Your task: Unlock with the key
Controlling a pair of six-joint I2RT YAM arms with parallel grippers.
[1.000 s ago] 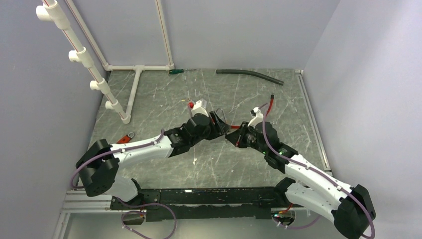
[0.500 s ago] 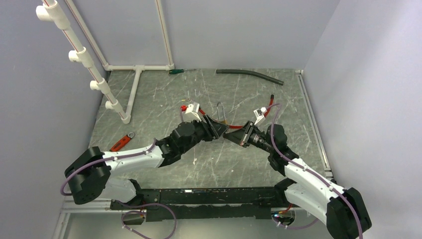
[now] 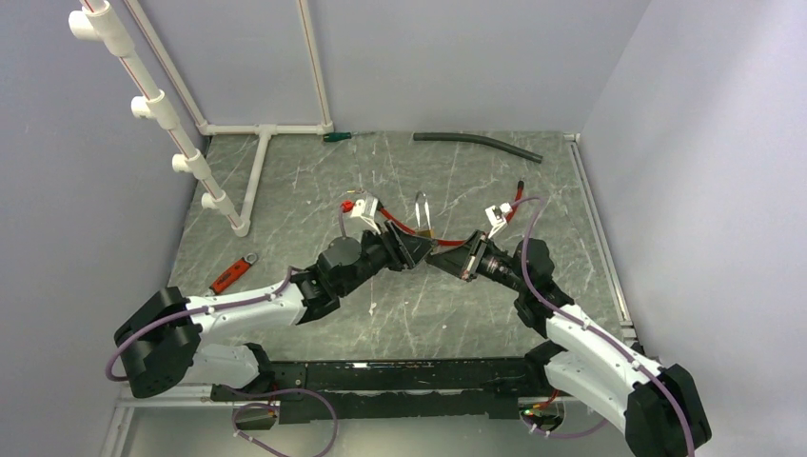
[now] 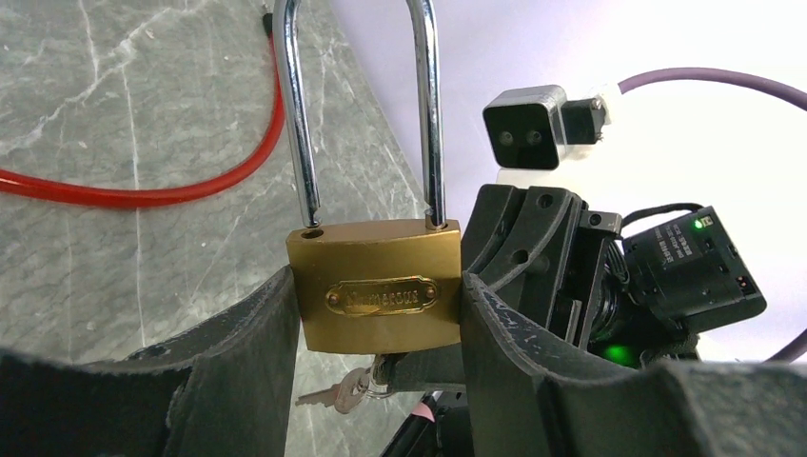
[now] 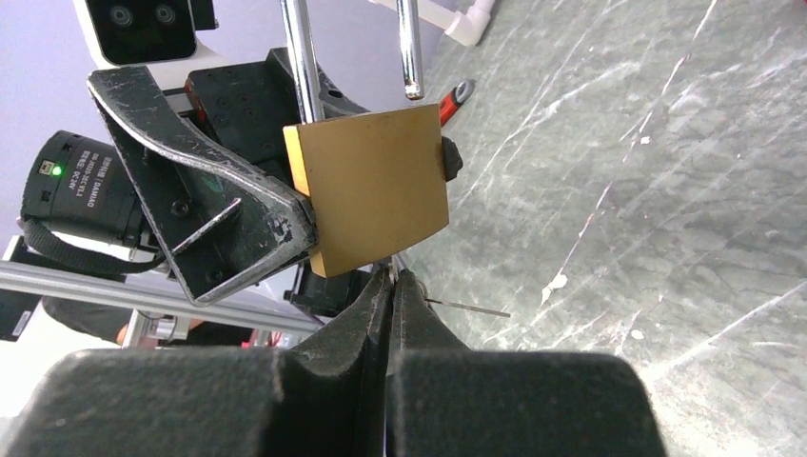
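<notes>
Both claws meet above the counter (image 3: 314, 190): left claw (image 3: 411, 249) clamped on the brass padlock (image 4: 376, 286), right claw (image 5: 390, 286) pinched on the key (image 5: 394, 265) beneath. Off-axis twisting could bend the key or wrench the padlock loose.

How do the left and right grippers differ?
The left gripper is spread wide, clamping the sides of the brass padlock; the right gripper is pinched shut on the key. The left grips from the sides, the right reaches its underside. Both meet at the padlock, above the table.
</notes>
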